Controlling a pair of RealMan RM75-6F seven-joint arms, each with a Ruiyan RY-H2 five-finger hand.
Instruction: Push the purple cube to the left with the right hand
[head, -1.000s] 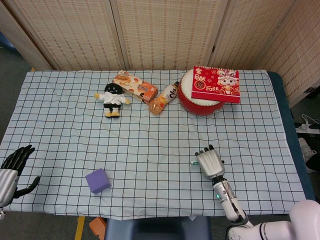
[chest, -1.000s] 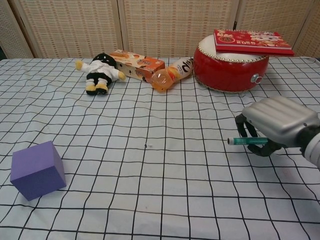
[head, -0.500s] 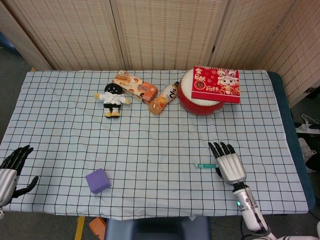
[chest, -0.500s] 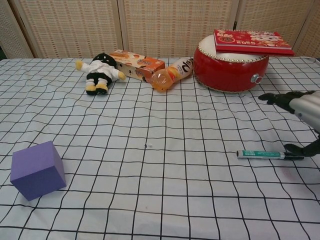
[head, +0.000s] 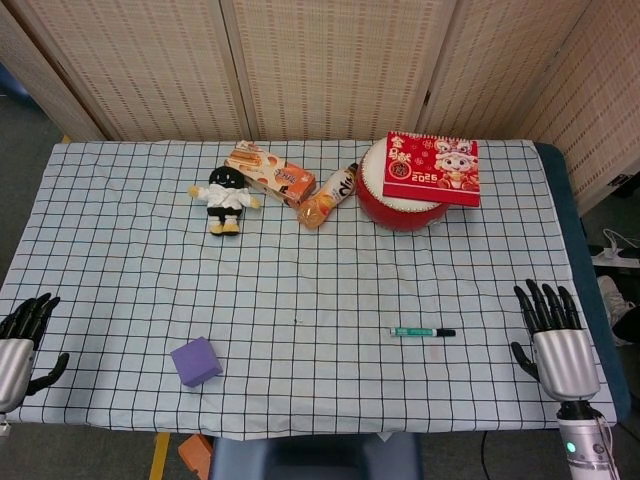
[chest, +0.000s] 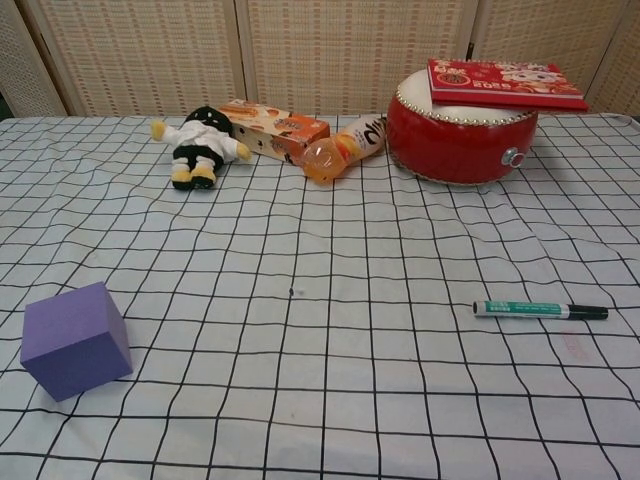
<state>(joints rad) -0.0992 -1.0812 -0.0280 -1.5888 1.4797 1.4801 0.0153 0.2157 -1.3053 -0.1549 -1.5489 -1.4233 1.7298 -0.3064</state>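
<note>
The purple cube (head: 195, 361) sits on the checked tablecloth near the front left; in the chest view the purple cube (chest: 76, 340) is at the lower left. My right hand (head: 556, 340) hovers at the table's front right edge, fingers spread, holding nothing, far right of the cube. My left hand (head: 20, 345) is at the front left edge, open and empty, left of the cube. Neither hand shows in the chest view.
A green marker (head: 422, 331) lies on the cloth right of centre, also the green marker (chest: 540, 310). At the back are a plush doll (head: 226, 197), a snack box (head: 270, 173), a bottle (head: 328, 195) and a red drum (head: 400, 207) with a red booklet (head: 432, 168) on top.
My right hand let go of the green marker, opened, and drew back to the right edge of the table. The marker now lies on the cloth. The left hand sank slightly.
</note>
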